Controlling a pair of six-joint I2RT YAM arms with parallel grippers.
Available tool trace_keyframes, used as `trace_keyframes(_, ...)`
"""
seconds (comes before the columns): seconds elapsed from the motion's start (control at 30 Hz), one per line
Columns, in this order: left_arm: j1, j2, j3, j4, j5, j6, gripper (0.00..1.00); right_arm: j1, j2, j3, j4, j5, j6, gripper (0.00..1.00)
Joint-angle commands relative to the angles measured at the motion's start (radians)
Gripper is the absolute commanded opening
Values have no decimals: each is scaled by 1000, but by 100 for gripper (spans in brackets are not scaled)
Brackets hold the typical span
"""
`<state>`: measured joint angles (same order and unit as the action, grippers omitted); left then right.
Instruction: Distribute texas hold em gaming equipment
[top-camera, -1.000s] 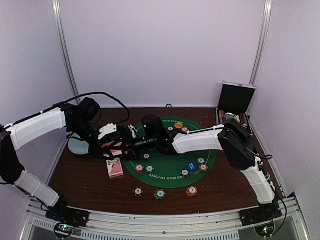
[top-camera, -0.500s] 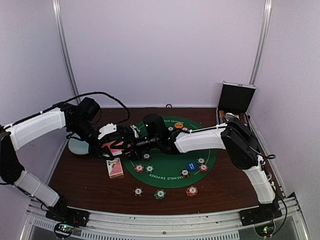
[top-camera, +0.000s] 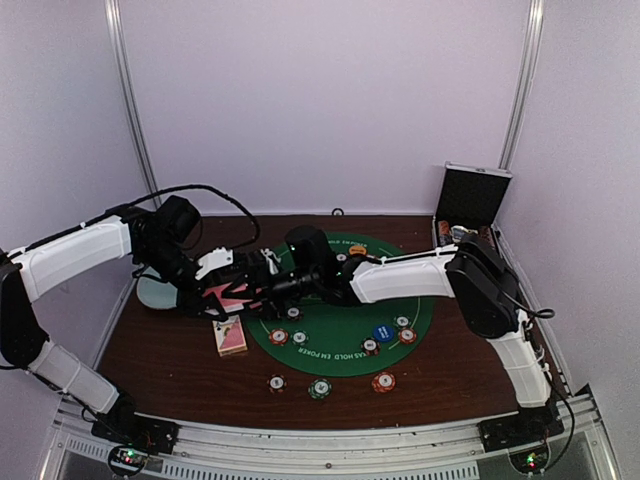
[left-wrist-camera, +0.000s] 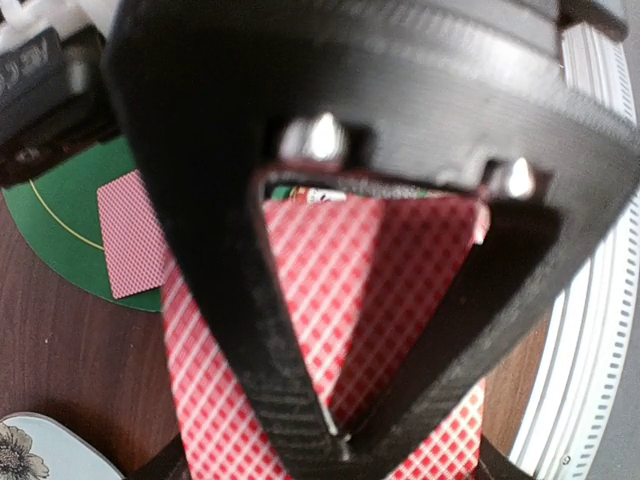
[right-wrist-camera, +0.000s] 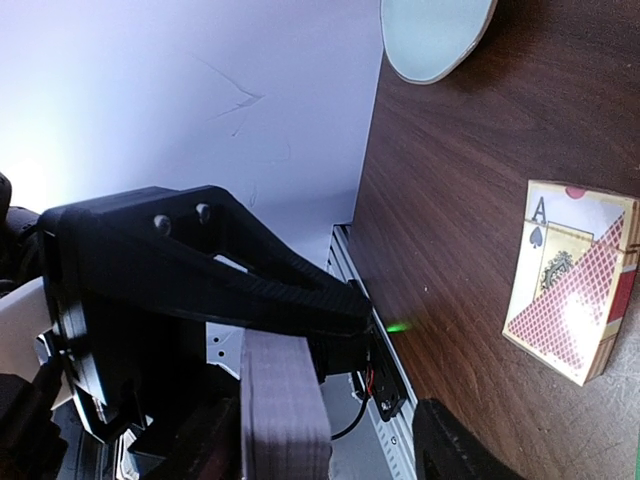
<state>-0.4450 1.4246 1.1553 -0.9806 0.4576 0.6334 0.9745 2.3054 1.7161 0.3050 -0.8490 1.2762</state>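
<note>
- Two grippers tip to tip in the top view, over the left half of the table (top-camera: 160, 370), just off the left rim of the green mat (top-camera: 335, 325): left gripper (top-camera: 236, 292) clamped on the deck (top-camera: 230, 300), right gripper (top-camera: 267, 285) just right of it, jaws apart.
- Deck to the left of the right gripper, long axis roughly along the line between the two wrists; right arm the only free one, so probably a top card to be drawn off toward the mat.
- Chips (top-camera: 278, 337) and blue button (top-camera: 383, 332) on the mat's near half, orange button (top-camera: 357, 251) at its far rim, three more chips near the table's front edge; box (top-camera: 230, 337) on the table just on the near side of the grippers; contact between right gripper and deck too small to tell from here.
- Left wrist view: left gripper (left-wrist-camera: 335, 440) closed on the deck (left-wrist-camera: 390, 300), red lattice back toward the camera, filling most of the frame; one card (left-wrist-camera: 130, 245) face down at the edge of the mat (left-wrist-camera: 60, 215); dish (left-wrist-camera: 20, 450) cut off at the bottom-left corner; right gripper not clearly made out.
- Right wrist view: right gripper (right-wrist-camera: 320, 445) part open, deck (right-wrist-camera: 285, 400) edge-on between its fingers (right-wrist-camera: 450, 445); clear gap on the right side, touch on the left side impossible to judge; fingertips cut off by the bottom edge; box (right-wrist-camera: 575, 280) and dish (right-wrist-camera: 435, 35) on the table beyond.
</note>
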Motion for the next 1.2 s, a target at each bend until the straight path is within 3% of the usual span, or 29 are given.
trace_keyframes(0.0, 5, -36, 6, 11, 20, 11, 21, -17, -65, -11, -122, 24, -74, 57)
trace_keyframes(0.3, 5, -38, 0, 10, 22, 14, 20, -20, -109, -57, -135, 19, -88, 48)
trace_keyframes(0.77, 5, -42, -11, 11, 13, 18, 20, -39, -203, -120, -78, 14, -57, 50)
trace_keyframes(1.17, 5, -45, -17, 10, 8, 20, 20, -43, -233, -157, -99, 10, -54, 24)
